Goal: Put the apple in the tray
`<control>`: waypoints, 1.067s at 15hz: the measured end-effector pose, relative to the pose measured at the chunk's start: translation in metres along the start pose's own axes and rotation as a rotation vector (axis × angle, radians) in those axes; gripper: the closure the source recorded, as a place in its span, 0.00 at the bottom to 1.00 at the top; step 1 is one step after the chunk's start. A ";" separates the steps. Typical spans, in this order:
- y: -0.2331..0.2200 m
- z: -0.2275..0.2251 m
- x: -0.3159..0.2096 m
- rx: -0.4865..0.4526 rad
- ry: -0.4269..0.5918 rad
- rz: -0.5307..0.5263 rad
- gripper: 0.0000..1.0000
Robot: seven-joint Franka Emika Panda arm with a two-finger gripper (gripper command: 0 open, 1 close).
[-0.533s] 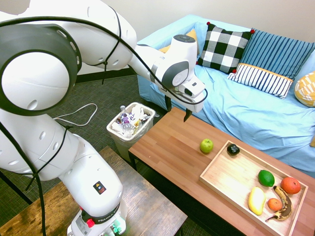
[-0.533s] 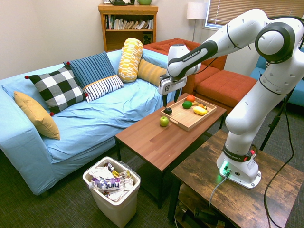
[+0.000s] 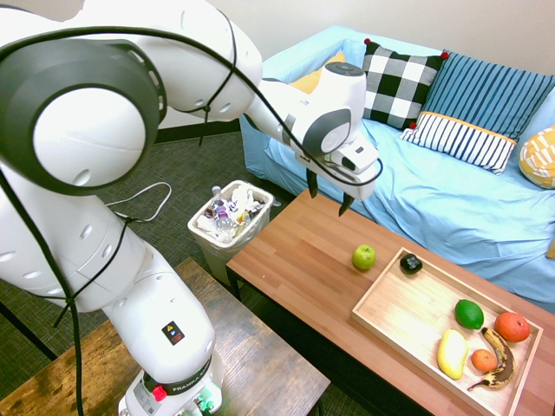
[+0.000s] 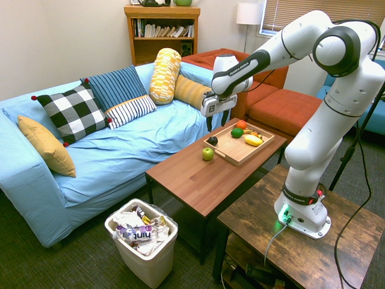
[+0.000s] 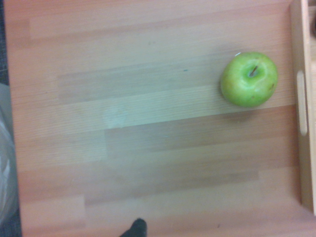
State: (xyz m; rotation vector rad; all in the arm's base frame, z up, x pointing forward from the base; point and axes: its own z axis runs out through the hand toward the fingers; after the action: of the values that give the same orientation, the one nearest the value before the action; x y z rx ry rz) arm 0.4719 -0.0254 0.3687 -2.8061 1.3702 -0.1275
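The apple (image 3: 363, 256) is small, round and yellow-green, and rests on the reddish-brown table just outside the near end of the tray (image 3: 401, 316). It also shows as the apple (image 4: 208, 153) and, from above with its stem up, as the apple (image 5: 249, 79). The light-wood tray (image 4: 231, 153) holds several fruits; its handled end wall is the tray (image 5: 302, 103) edge in the wrist view. My gripper (image 3: 329, 195) hangs open and empty in the air above the table, up and to the left of the apple. In the second exterior view the gripper (image 4: 217, 121) shows above the tray's near end.
In the tray lie a dark fruit (image 3: 411, 263), a green lime-like fruit (image 3: 469, 314), an orange fruit (image 3: 512, 326), a yellow fruit (image 3: 452, 354) and a brown banana (image 3: 498, 360). A full white waste bin (image 3: 230, 220) stands left of the table. The blue sofa (image 3: 451, 186) runs behind it.
The gripper has shifted a little to the right, toward the apple's side of the table, still open. The apple and tray have not moved.
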 end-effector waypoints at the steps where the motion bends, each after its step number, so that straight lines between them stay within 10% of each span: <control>1: -0.008 0.011 0.010 -0.007 0.008 0.025 0.00; 16: -0.059 0.184 0.109 -0.139 -0.028 0.271 0.00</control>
State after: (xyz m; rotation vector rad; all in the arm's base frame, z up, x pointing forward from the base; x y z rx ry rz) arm 0.6000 -0.0790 0.1952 -2.6780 1.8002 0.0123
